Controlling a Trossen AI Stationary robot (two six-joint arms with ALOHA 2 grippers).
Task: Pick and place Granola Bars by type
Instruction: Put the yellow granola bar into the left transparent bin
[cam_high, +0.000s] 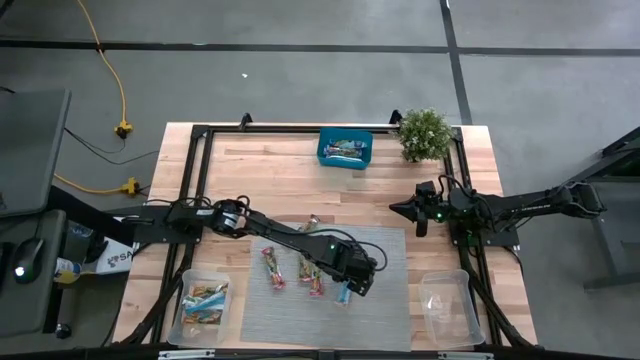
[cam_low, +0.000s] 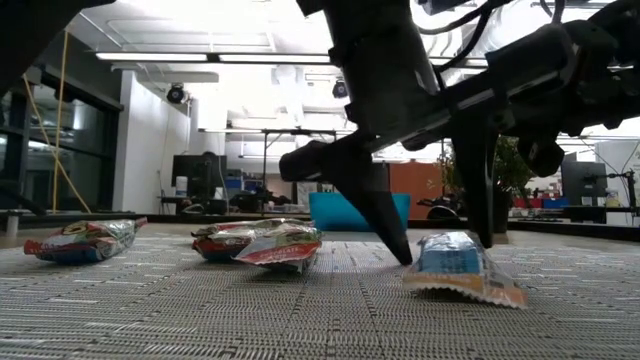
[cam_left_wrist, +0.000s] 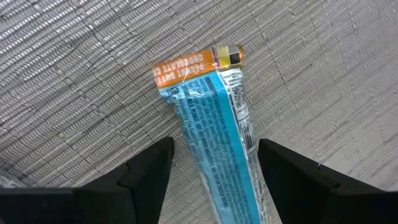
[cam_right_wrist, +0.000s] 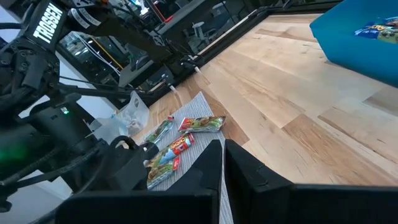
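Note:
A light blue granola bar (cam_left_wrist: 211, 124) with an orange end lies flat on the grey woven mat (cam_high: 385, 300). My left gripper (cam_left_wrist: 214, 149) is open, pointing down over it, with one finger on each side of the bar (cam_low: 455, 258); the fingertips reach down to the mat. Four red and green bars (cam_high: 272, 267) (cam_high: 308, 270) (cam_high: 313, 222) lie on the mat toward the table's left. My right gripper (cam_right_wrist: 224, 165) is shut and hovers over bare wood near the table's right side (cam_high: 420, 212).
A clear tub (cam_high: 205, 305) at the near left corner holds several bars. Another clear tub (cam_high: 445, 303) stands at the near right. A teal box (cam_high: 345, 150) with bars and a small potted plant (cam_high: 425, 133) sit at the far edge. A black frame (cam_high: 200, 150) borders the table.

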